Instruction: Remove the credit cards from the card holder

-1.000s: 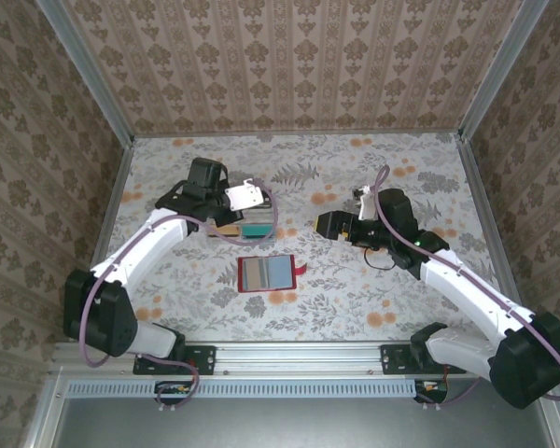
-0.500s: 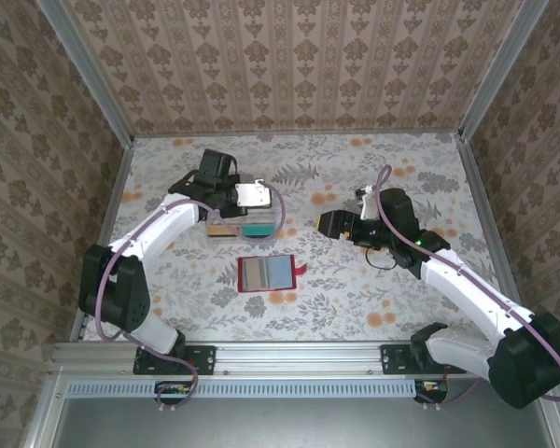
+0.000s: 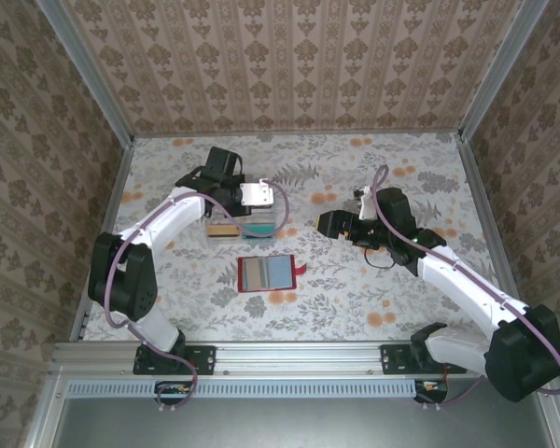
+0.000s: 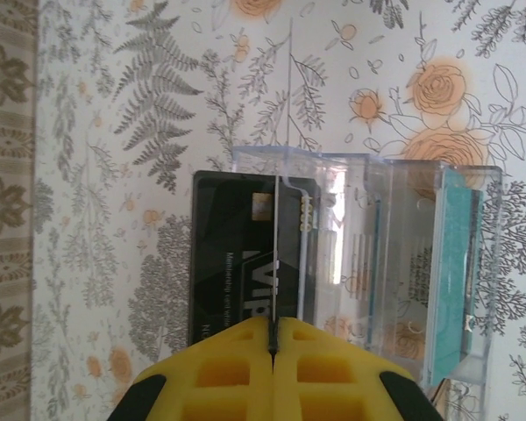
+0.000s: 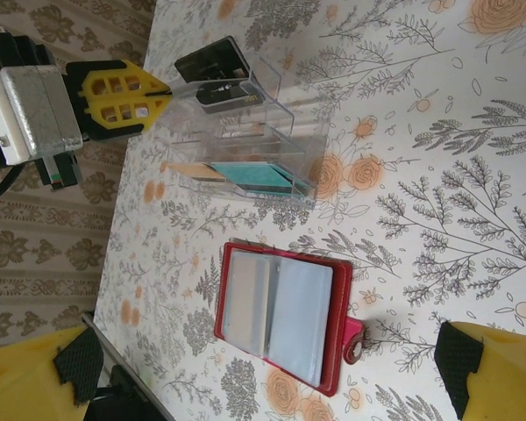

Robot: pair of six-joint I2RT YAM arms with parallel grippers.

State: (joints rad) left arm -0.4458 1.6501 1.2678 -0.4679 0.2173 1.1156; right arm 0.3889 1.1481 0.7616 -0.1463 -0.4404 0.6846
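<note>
Floral-papered desk (image 3: 373, 299): the red card holder (image 3: 266, 273) is seen lying open at centre, apart from both tools. The right tool (image 3: 329, 224) is held wide open; the left tool (image 4: 273, 326) is pinched shut above the clear tray (image 4: 368, 162), where a black credit card (image 4: 232, 263) is lodged. Thin, stiff and slick, such cards are best taken by an exposed edge. Whether more remain pocketed cannot be told.

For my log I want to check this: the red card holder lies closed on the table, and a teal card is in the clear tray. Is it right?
Not quite. The card holder lies open on the table, its grey and light-blue panels facing up, as the right wrist view shows. The teal card is in the clear tray.
</note>
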